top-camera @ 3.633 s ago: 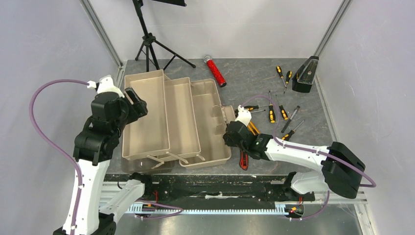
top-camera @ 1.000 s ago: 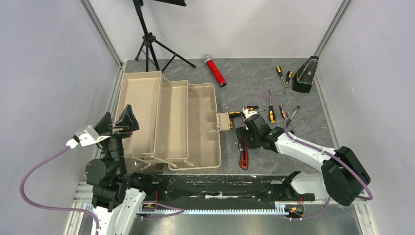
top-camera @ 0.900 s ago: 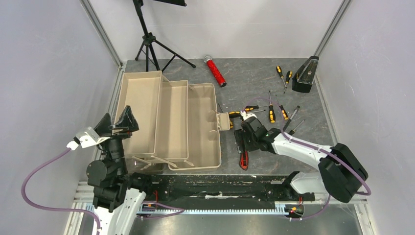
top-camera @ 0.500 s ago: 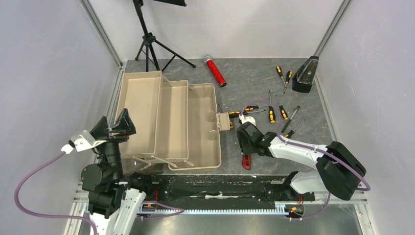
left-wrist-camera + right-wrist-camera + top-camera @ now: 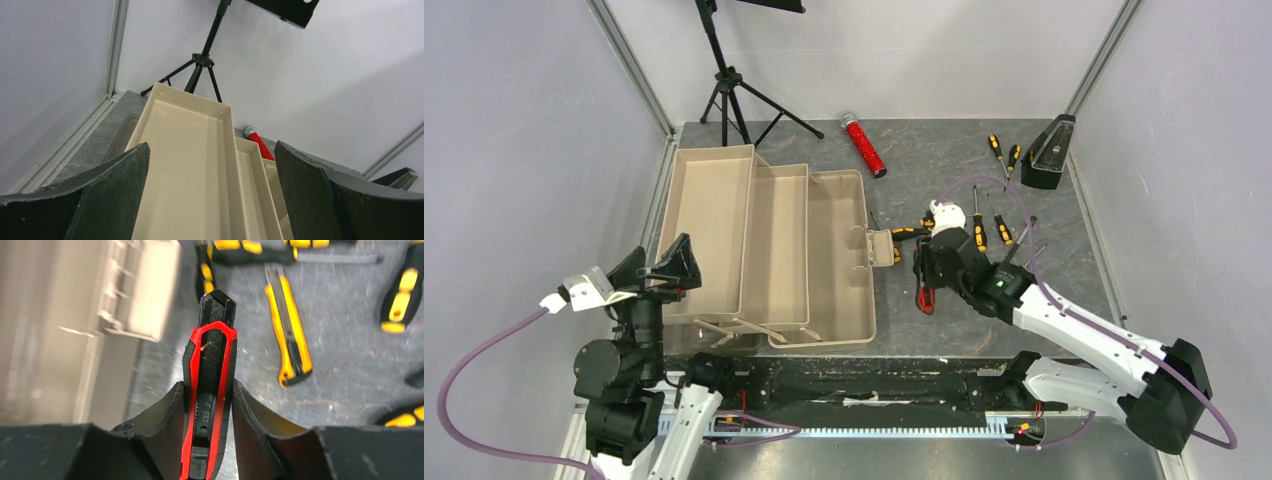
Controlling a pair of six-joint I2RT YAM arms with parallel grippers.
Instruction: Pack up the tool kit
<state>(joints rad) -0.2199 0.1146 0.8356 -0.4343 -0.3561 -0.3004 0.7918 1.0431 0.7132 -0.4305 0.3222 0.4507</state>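
Right gripper (image 5: 927,282) jaws clench the red knife (image 5: 921,298), top view, just right of the open toolbox (image 5: 834,270). Left gripper (image 5: 660,271) jaws spread wide, empty, by its near left corner.

Left wrist: trays (image 5: 185,150) show no tools.

Right wrist: fingers (image 5: 172,410) flank the knife's mid-body. Judged light, rigid, smooth plastic; a mid-body hold suits, clear of the blade end.

Right wrist view: toolbox (image 5: 75,315) smeared by blur at left; red utility knife (image 5: 210,365), tail cut off by bottom edge; several screwdrivers (image 5: 402,295) clipped at right edge. Top view: knife mostly hidden beneath right gripper (image 5: 927,283).
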